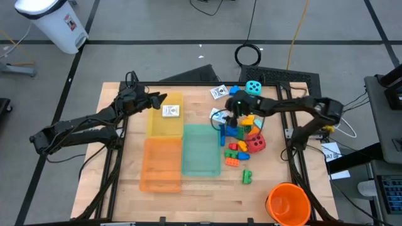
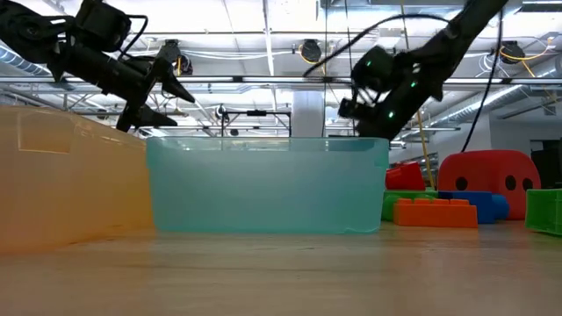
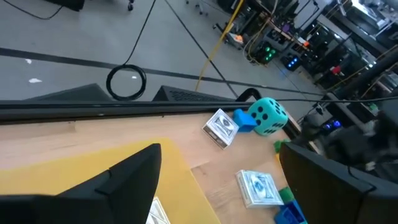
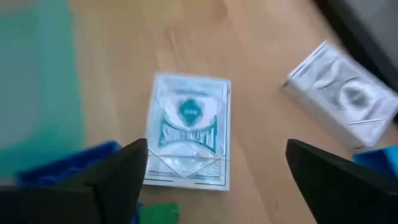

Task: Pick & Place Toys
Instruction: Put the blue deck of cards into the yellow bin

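With my right gripper (image 4: 214, 180) jaws wide above the card pack (image 4: 189, 129) beside the teal tray (image 1: 201, 150), I should straddle its narrow edges squarely.

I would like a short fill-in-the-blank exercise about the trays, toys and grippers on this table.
1. The card lies in the ____ tray.
2. The right gripper hovers with open jaws above a white ____ on the table.
3. The dice at the table's far edge is ____.
4. The left gripper is open over the ____ tray.

Missing words: yellow; card; teal; yellow
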Tool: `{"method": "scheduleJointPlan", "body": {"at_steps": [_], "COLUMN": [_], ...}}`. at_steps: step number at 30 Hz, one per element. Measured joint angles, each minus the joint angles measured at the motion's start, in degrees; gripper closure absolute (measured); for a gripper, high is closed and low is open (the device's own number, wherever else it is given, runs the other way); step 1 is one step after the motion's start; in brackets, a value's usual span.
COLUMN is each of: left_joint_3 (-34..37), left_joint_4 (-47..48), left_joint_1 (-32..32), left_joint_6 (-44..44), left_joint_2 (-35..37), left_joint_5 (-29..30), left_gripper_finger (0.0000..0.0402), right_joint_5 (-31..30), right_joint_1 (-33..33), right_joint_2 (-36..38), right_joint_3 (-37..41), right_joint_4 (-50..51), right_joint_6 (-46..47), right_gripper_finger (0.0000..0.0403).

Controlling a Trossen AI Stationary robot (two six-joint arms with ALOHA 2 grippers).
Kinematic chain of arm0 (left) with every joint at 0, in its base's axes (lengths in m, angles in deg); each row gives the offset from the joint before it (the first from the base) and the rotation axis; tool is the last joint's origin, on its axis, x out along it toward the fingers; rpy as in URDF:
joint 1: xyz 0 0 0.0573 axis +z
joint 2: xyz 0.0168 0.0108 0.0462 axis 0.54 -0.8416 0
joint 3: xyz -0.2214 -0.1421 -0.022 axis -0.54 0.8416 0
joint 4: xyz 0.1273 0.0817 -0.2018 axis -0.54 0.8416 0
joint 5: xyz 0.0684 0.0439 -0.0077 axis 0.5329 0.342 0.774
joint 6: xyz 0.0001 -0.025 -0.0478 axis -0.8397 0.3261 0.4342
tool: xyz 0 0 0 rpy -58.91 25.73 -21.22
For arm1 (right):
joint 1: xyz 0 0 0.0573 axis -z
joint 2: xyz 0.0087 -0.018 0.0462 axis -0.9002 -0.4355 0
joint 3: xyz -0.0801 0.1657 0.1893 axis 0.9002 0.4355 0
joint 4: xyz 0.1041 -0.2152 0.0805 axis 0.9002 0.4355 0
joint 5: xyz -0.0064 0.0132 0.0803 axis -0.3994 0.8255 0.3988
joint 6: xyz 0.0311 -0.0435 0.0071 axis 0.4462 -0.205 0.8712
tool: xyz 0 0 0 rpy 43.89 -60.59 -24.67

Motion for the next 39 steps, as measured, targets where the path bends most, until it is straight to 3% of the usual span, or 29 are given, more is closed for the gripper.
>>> {"method": "scheduleJointPlan", "body": {"at_steps": [8, 14, 20, 24, 30, 34, 39], "left_joint_3": [0.0, 0.0, 0.0, 0.0, 0.0, 0.0, 0.0], "left_joint_4": [-0.2, -0.2, -0.2, -0.2, -0.2, -0.2, -0.2], "left_joint_1": [0.0, -0.2, -1.1, -1.4, -1.4, -1.4, -1.4], "left_joint_6": [-0.3, -0.3, -0.4, -0.4, -1.1, -1.1, -0.4], "left_joint_2": [0.0, 0.0, 0.0, 0.0, 0.0, 0.0, 0.0], "left_joint_5": [2.0, 2.0, 2.0, 2.0, 2.0, 1.7, 1.5], "left_gripper_finger": [0.0069, 0.0069, 0.0069, 0.0069, 0.0069, 0.0069, 0.0069], "right_joint_5": [1.0, 6.9, -4.1, -7.4, -3.0, 3.5, 4.5], "right_joint_1": [0.1, 1.4, 1.5, 1.8, 1.1, 2.9, 4.0], "right_joint_2": [-10.3, -12.7, -10.8, -7.1, -0.7, -1.1, -5.6], "right_joint_3": [-5.3, -5.9, -5.8, -5.5, -5.5, -5.2, -5.2], "right_joint_4": [-0.1, 2.3, 4.7, 7.2, 10.1, 11.1, 10.8], "right_joint_6": [-2.4, -2.3, -2.5, -2.5, -4.5, -6.9, -5.8], "right_gripper_finger": [0.0043, 0.0049, 0.0053, 0.0053, 0.0053, 0.0053, 0.0053]}}
